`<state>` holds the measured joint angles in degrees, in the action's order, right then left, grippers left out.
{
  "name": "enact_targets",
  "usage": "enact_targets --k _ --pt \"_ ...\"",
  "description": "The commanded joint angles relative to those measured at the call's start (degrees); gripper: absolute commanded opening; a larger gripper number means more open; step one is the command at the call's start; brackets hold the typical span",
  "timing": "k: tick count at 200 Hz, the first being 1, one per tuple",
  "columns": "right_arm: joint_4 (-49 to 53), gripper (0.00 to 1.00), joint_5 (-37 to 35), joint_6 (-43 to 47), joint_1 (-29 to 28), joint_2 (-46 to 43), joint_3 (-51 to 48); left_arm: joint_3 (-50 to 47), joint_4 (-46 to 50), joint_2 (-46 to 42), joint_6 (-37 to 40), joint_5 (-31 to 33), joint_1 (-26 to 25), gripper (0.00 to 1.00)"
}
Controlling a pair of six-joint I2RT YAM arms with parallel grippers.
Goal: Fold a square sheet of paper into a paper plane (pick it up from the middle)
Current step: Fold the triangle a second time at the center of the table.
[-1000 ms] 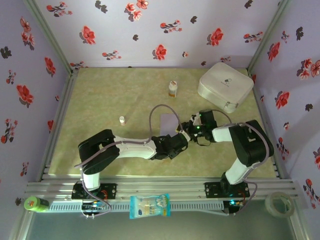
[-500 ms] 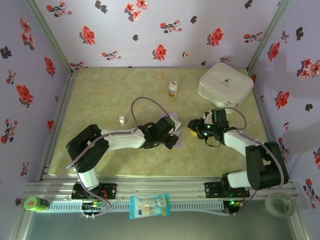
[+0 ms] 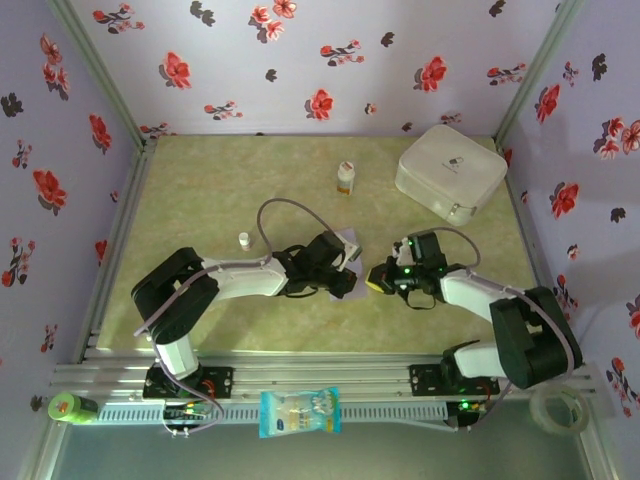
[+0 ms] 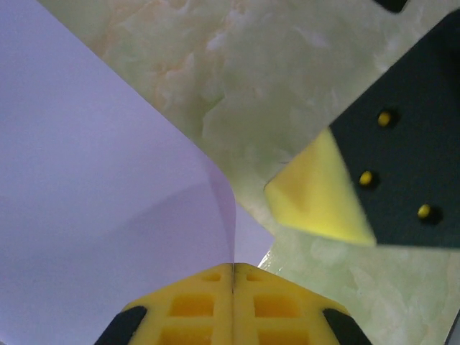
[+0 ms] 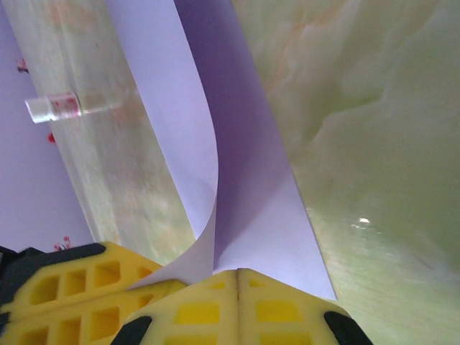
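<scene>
Tightly, sheet (image 4: 108,180) within left gripper (image 4: 233,272)

Paper (image 4: 108,180): thin, matt, smooth.
Tabletop (image 4: 287,86): glossy, marbled stone-look, glare spots.
Pads (image 4: 194,305) of left hand (image 4: 233,272): yellow, matt, waffle-moulded plastic.
Case (image 3: 449,172) beyond paper: white, smooth.

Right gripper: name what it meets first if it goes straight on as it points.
Probably the square sheet of paper, curled up just ahead of the right gripper; the left gripper sits beside that line.
</scene>
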<state>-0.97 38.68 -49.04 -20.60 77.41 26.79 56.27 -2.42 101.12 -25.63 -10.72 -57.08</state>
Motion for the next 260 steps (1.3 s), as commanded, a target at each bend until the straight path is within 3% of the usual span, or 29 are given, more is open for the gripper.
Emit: enact_targets --k 1,35,97,165,260 --pt "-0.4 0.01 -1.3 0.8 -2.0 3.2 2.2 -0.4 -0.8 -1.5 -1.2 -0.8 0.7 0.00" --pt "-2.0 0.01 -1.3 0.8 -2.7 7.7 3.2 -0.1 -0.7 -0.9 -1.5 -0.8 0.8 0.00" --pt "13.0 0.01 -10.1 10.6 -2.8 11.2 5.6 -2.1 -2.2 -1.4 -3.0 -1.5 3.4 0.00" --pt "13.9 0.01 -10.5 10.9 -2.8 11.1 6.4 -1.1 -1.7 1.6 -1.8 -2.9 6.2 0.00" --pt "13.6 0.02 -10.3 10.5 -2.8 11.0 6.7 0.3 1.7 3.6 0.9 1.1 6.7 0.00"
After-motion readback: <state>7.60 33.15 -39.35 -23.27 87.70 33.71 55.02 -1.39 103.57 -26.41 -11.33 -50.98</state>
